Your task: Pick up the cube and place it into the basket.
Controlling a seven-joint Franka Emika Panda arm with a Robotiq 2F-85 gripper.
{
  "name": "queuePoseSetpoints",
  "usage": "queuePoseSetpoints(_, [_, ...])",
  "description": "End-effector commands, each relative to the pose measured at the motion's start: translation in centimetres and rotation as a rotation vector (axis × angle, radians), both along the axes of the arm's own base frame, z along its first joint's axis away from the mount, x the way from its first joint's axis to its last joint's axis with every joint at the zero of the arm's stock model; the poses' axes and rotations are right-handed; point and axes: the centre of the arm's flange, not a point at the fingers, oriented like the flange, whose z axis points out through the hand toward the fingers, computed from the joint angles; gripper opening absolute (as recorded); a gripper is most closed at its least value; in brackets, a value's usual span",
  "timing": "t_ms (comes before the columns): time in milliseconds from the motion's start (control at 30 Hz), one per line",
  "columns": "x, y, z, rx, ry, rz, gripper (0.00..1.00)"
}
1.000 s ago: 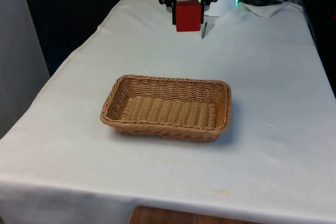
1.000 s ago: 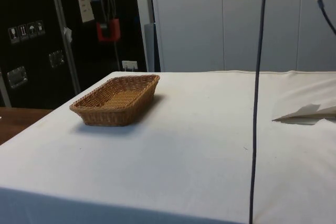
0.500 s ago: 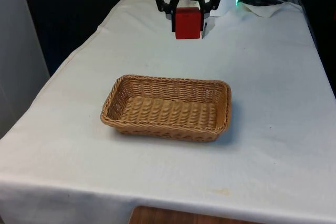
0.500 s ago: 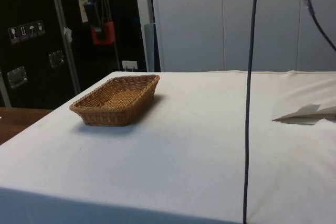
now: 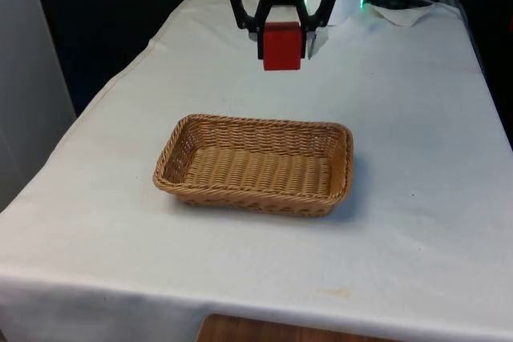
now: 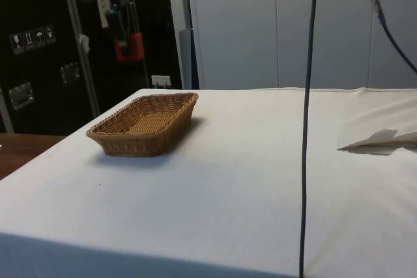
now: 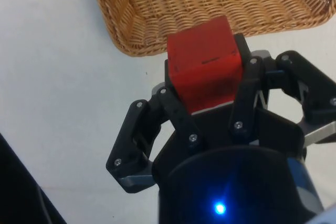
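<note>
I have the jaws closed onto the red cube [image 5: 281,46], one finger pressed to each opposing side face, with the cube's lower part projecting past the fingertips. The gripper [image 5: 281,38] points downward, which keeps the cube square for a vertical release. In the side view the cube [image 6: 129,48] hangs well above the table [image 6: 260,161], clear of any contact. In the wrist view the cube [image 7: 206,64] sits centred between the fingers, with the basket [image 7: 210,3] rim directly beyond it. In the front view the basket [image 5: 255,164] lies below the gripper, well apart from it and empty. I judge the carry incomplete: the cube is over the basket interior but still high above it.
</note>
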Motion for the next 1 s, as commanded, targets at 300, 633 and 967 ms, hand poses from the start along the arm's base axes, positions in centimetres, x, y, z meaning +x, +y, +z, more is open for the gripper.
queuePoseSetpoints(300, [0.6, 0.2, -1.9, -0.003, -0.001, -0.01, 0.01])
queuePoseSetpoints(633, [1.0, 0.6, -4.2, -0.011, -0.002, -0.02, 0.01])
queuePoseSetpoints(967, [1.2, 0.9, -6.4, -0.018, 0.0, -0.035, 0.01])
